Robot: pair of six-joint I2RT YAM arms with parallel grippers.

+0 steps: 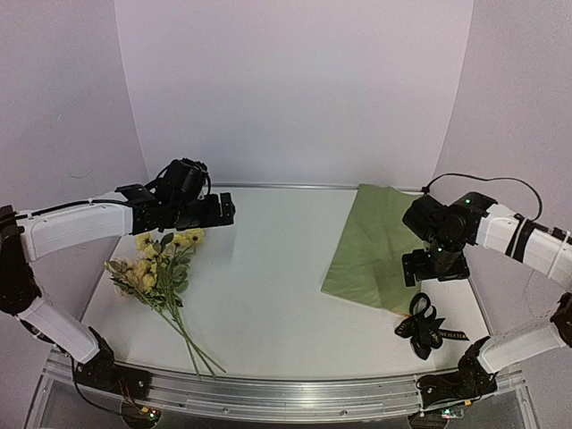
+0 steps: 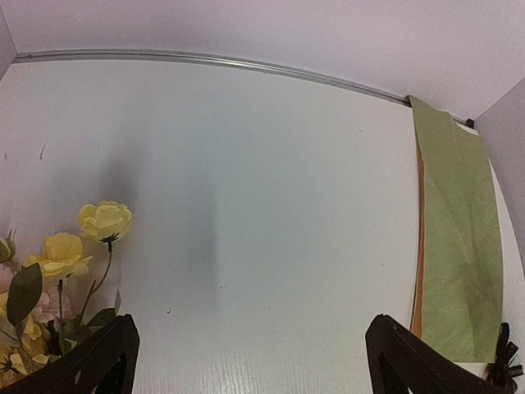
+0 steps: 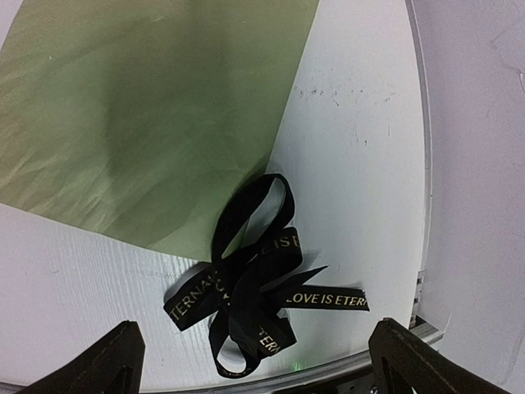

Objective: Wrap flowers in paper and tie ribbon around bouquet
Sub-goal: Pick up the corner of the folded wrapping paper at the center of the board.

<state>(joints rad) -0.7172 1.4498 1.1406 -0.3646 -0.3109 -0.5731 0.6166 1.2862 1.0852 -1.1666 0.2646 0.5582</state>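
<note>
The flowers (image 1: 156, 273) lie on the left of the white table, yellow blooms toward the back and stems toward the front edge; the left wrist view catches the flowers (image 2: 61, 258) at its lower left. My left gripper (image 1: 225, 211) hovers open just right of the blooms, and the left gripper (image 2: 254, 361) holds nothing. The paper (image 1: 375, 241) lies flat, olive face up, at the right. The black ribbon (image 1: 422, 326) sits bunched at the paper's near corner. My right gripper (image 1: 434, 266) hangs open above the ribbon (image 3: 254, 287) and paper (image 3: 148, 107). No wrapped bouquet is in view.
A metal rail (image 1: 286, 393) runs along the table's front edge and another rail (image 1: 286, 186) lines the back. White walls close in on three sides. A black cable (image 1: 483, 179) loops behind the right arm.
</note>
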